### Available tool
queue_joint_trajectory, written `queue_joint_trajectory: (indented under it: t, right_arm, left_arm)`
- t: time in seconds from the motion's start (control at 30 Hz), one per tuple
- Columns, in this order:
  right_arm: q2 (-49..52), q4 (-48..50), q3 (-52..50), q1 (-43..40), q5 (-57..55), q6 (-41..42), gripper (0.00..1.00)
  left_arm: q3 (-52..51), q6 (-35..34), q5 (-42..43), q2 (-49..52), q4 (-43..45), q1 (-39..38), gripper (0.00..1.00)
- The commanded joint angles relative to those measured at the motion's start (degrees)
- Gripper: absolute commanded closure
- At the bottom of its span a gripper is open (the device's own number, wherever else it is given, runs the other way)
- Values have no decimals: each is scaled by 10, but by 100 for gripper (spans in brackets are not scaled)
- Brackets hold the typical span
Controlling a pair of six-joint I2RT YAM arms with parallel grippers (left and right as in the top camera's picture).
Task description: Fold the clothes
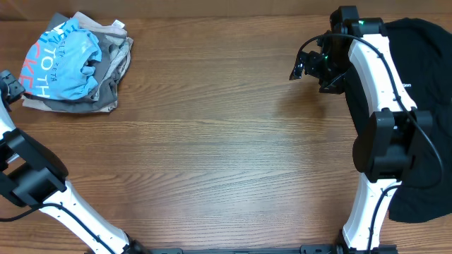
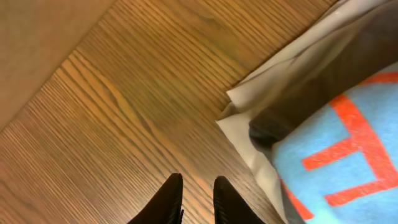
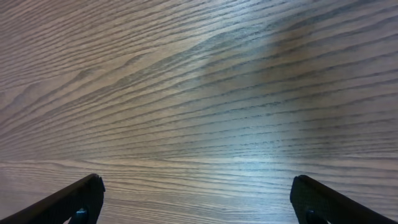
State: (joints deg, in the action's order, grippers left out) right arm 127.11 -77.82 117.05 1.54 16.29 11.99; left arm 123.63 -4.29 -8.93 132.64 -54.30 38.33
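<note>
**Bench stock: one heap, two arms**

Wood-grain bench [image 1: 212, 141], item 1. Its far edge runs along the top of my overhead view. In my left wrist view an edge cuts diagonally across the upper left corner, with a plain tan surface beyond it. A broad stretch of bare grain lies between the heap at far left and the right arm.

Item 2: light blue T-shirt [image 1: 67, 60], coral-and-white letters facing up. It lies crumpled on top of a heap near the far left corner. Under it I see grey cloth [image 1: 113, 74] and a pale cream layer [image 2: 249, 93] whose corner points out onto the wood.

Item 3: left pincer [image 2: 193, 198]. The fingers stand slightly apart, a narrow slit of wood shows between them, and they grip nothing. It sits over bare grain near the heap's pale corner.

Item 4: right pincer [image 3: 199, 202], spread wide, only grain beneath it. Overhead places it far right, well apart from the heap.

Item 5: black cloth [image 1: 424, 106] along the right edge, partly under the right arm and running out of view.
</note>
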Motion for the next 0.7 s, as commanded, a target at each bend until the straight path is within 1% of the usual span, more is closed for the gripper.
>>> queue_joint_trajectory:
  t: [0.0, 0.03, 0.1, 0.23, 0.27, 0.4, 0.47, 0.5, 0.6, 0.67]
  right_arm:
    - [-18, 9, 13, 3, 5, 0, 0]
    - [-18, 9, 13, 3, 5, 0, 0]
    - [-18, 9, 13, 3, 5, 0, 0]
    - [-18, 10, 13, 3, 5, 0, 0]
    - [-18, 10, 13, 3, 5, 0, 0]
    - [-18, 12, 13, 3, 5, 0, 0]
    - [-18, 14, 13, 3, 5, 0, 0]
    - [-18, 17, 13, 3, 3, 0, 0]
    - [-18, 21, 13, 3, 3, 0, 0]
    - [-18, 23, 13, 3, 3, 0, 0]
  left_arm:
    - [3, 5, 37, -23, 3, 0, 76]
    - [3, 10, 89, -23, 6, -5, 67]
    - [9, 47, 163, -23, 4, -13, 58]
    - [26, 99, 266, -30, 7, -45, 41]
    - [31, 112, 278, -31, 10, -54, 38]
    - [39, 120, 277, -31, 49, -89, 32]
    - [36, 120, 263, -28, 92, -110, 26]
    - [30, 120, 247, -25, 131, -126, 21]
    - [15, 118, 197, -13, 188, -151, 20]
    - [14, 113, 151, 5, 204, -166, 19]
